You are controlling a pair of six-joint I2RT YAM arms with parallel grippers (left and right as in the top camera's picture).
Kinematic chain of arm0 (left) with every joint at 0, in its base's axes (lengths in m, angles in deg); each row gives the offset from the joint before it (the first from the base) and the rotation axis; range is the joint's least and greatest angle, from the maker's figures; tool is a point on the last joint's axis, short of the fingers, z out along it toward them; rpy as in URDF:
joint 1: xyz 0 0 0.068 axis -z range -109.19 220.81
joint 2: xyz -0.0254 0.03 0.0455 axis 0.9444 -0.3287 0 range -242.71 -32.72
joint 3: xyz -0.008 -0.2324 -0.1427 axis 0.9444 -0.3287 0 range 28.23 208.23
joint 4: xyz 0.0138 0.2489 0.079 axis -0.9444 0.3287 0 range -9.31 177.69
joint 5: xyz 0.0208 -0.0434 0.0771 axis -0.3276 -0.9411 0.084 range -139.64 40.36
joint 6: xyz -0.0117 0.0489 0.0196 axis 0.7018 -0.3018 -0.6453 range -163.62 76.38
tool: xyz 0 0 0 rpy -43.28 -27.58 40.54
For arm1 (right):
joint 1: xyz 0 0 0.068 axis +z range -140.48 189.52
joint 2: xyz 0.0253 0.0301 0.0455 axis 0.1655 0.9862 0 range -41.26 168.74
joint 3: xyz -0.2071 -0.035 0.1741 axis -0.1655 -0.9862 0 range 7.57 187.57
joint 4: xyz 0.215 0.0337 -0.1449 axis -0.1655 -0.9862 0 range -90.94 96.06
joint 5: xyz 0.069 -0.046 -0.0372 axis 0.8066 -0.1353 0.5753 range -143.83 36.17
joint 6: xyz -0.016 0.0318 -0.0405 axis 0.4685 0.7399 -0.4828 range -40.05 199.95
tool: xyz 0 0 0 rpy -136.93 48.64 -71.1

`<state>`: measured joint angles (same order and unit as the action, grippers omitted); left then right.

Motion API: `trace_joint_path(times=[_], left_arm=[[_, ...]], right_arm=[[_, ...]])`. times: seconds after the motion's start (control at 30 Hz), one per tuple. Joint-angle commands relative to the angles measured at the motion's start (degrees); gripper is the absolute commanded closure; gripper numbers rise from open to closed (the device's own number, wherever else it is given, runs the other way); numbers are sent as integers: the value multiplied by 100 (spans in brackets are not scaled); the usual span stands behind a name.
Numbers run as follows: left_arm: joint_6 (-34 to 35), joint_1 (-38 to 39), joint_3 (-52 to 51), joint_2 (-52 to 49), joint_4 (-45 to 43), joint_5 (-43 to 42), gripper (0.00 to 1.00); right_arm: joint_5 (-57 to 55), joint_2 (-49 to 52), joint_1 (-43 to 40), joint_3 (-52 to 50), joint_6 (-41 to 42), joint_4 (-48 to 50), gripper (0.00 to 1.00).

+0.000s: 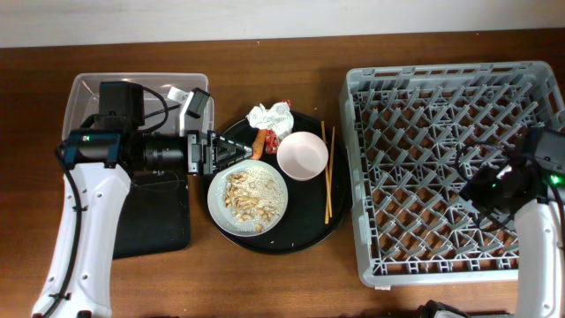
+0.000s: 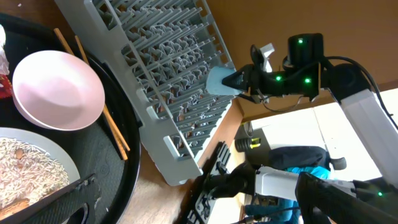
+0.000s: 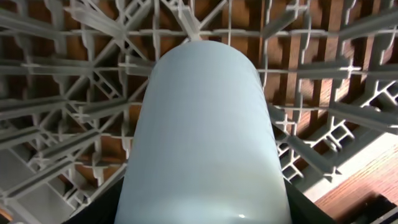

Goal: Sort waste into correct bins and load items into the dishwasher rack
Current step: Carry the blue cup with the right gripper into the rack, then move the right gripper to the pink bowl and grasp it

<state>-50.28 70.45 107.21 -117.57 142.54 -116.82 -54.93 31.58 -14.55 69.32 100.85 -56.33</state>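
Observation:
My right gripper [image 1: 481,188] is shut on the light-blue cup [image 3: 205,124] and holds it over the grey dishwasher rack [image 1: 415,124]. The cup also shows in the left wrist view [image 2: 217,81]. My left gripper [image 1: 244,152] is open and empty over the white plate's rim [image 1: 213,196], its tips next to the orange carrot piece [image 1: 259,141]. The plate holds rice and scraps [image 1: 250,196]. The crumpled tissue [image 1: 267,115], red wrapper [image 1: 273,142], pink-white bowl [image 1: 303,155] and chopsticks [image 1: 328,172] lie on the round tray.
The round black tray [image 1: 300,237] sits mid-table under the plate and bowl. The clear tub [image 1: 86,88] stands at the back left, partly under my left arm. The flat black tray [image 1: 159,231] lies in front of it. The rack's pegs [image 3: 62,124] fill the right wrist view.

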Motion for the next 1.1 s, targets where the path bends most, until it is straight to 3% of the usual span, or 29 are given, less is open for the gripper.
trace_joint_path(times=[0.0, 0.13, 0.2, 0.27, 0.37, 0.6, 0.77, 0.83, 0.87, 0.97, 1.07], left_arm=[[-74, -20, 57, 24, 20, 24, 1], [-74, -20, 57, 24, 20, 24, 1], [-74, -20, 57, 24, 17, 24, 1], [-72, -20, 57, 24, 22, 22, 1], [-72, -20, 57, 24, 83, 20, 1], [-28, -20, 57, 24, 81, -332, 1], [-28, -20, 57, 24, -138, -411, 1], [-26, -20, 59, 37, -153, -328, 1], [0, -24, 74, 59, -157, -247, 1], [579, -20, 297, 229, -79, 1080, 1], [1259, -20, 776, 619, 190, 3018, 1]], right_arm=[[-20, 57, -44, 31, 63, -37, 46], [151, 55, -37, 31, 59, -238, 43], [153, 55, -37, 31, 61, -229, 19], [160, 55, -37, 59, 61, -236, 15], [817, 48, -37, 433, -234, -323, 10], [2271, -404, 195, 1451, -887, -579, 12], [2481, -1075, 1652, 1517, -1106, -243, 12], [2483, -1095, 2409, 1491, -1106, -37, 2], [2452, -1054, 2686, 1458, -1106, 57, 2], [2085, -721, 3453, 1419, -955, 160, 3], [1504, -37, 4210, 1419, -640, 348, 20]])
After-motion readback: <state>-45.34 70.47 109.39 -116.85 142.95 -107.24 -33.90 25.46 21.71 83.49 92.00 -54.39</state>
